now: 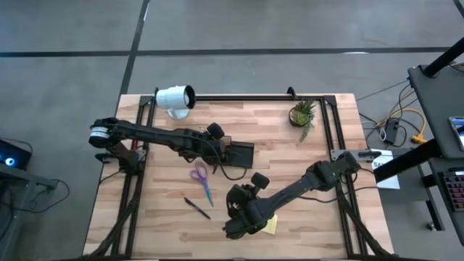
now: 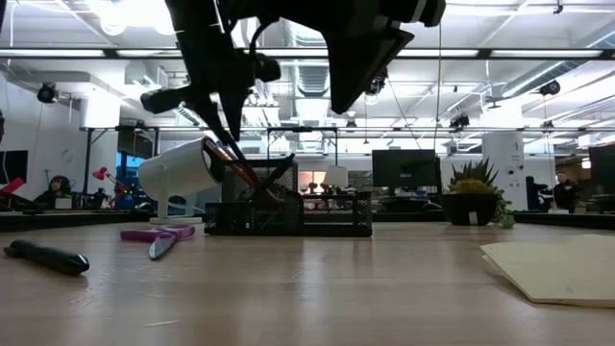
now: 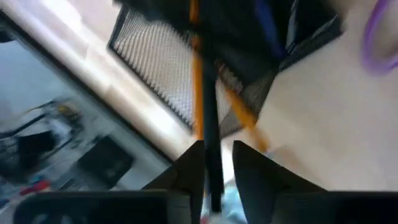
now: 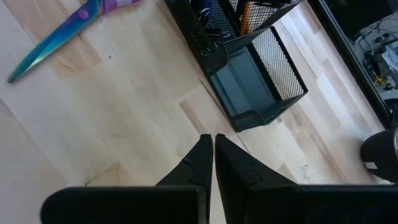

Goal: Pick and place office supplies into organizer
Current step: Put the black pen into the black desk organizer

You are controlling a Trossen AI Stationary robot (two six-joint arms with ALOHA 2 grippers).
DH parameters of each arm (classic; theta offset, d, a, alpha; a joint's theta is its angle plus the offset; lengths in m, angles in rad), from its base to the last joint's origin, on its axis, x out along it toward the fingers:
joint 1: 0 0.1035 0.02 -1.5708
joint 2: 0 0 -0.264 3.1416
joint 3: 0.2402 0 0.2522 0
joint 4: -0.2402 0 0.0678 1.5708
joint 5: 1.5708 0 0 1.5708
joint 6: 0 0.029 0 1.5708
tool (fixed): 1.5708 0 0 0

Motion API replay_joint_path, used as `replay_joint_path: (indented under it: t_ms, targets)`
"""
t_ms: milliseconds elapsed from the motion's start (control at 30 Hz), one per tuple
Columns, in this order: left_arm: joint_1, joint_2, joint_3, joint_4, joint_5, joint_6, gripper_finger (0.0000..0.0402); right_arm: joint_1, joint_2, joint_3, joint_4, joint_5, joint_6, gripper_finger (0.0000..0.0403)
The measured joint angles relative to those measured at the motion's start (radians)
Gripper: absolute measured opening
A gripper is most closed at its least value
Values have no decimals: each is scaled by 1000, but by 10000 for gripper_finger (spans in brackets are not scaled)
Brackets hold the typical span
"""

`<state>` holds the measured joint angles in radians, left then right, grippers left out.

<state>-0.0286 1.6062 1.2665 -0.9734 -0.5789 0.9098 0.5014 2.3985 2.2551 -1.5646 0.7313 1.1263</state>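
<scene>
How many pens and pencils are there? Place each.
5: black pen loose on the wooden table; dark pen in the left hand above the black mesh organizer; two orange pencils and blue pen inside it. More may be hidden.

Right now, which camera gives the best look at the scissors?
The high view: the whole scissors lie flat on the table, between the arms. The low view shows them edge-on; the right wrist view catches the blades; the left wrist view, just a purple loop.

left gripper (image 1: 221,148) at organizer (image 1: 238,154) | scissors (image 1: 202,180) (purple-handled) beside | right gripper (image 1: 233,226) by sticky-note pad (image 1: 270,225)
</scene>
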Motion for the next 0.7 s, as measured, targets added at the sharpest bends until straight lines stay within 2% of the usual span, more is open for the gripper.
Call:
replay_joint_path:
  t_ms: [133,367,567,633,700]
  targets:
    - [-1,-23,-1,21,108,-102,94,0,0,0,1,-16,0,8]
    - [-1,-56,-3,-14,111,-280,151,3,0,0,28,-25,-2,8]
    - [-12,-144,-10,-147,99,-507,190,3,-1,0,51,-36,-9,8]
    - [-29,-198,-16,-196,140,-582,194,3,-1,0,83,-59,-35,8]
    - [-49,-259,-35,-216,241,-665,195,-5,-1,-6,175,-110,-92,8]
